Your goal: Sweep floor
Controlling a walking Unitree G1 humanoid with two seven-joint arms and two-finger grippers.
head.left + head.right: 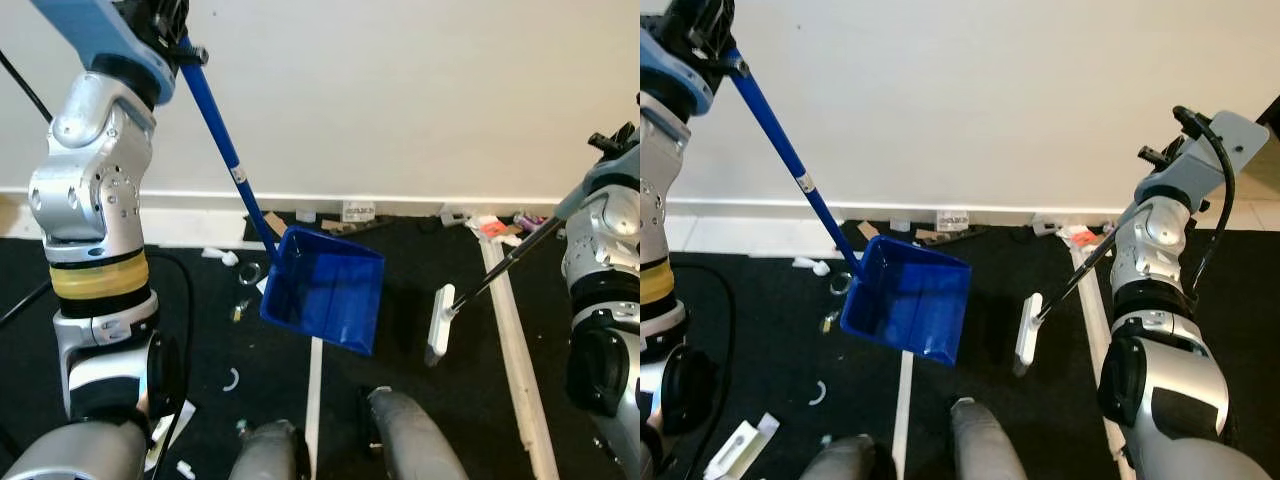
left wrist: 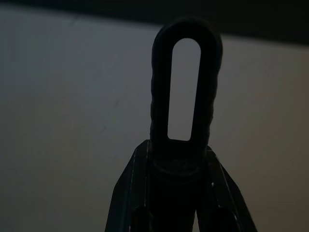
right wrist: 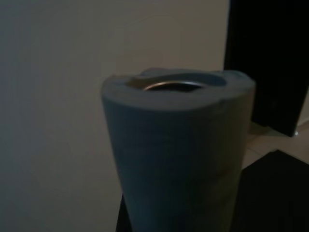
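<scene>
Left end effector (image 1: 165, 25) up at the top of the head view, closed round the upper end of the blue dustpan handle (image 1: 225, 145); from the left wrist, fingers (image 2: 145, 193) hugging the handle's looped tip. Dustpan (image 1: 325, 290) down and to the right of that end effector, at the far end of the slanting handle, tilted, apparently lifted just above the black floor (image 1: 400, 260), its open mouth toward the broom.

Right end effector (image 1: 1160, 155) up by the raised right wrist, gripping the broom, fingers not made out; thin dark broom handle (image 1: 1080, 275) slanting down from it to the white broom head (image 1: 1027, 330), low on the floor. Grey capped end of the pole (image 3: 178, 145) close before the right wrist camera.

Scraps (image 1: 232, 380) and litter (image 1: 225, 258) below the left end effector, on the far side of the dustpan from the broom head; more debris (image 1: 350, 212) along the skirting. Probably mid-task: pan to be lowered, broom to draw litter along the floor into its mouth.
</scene>
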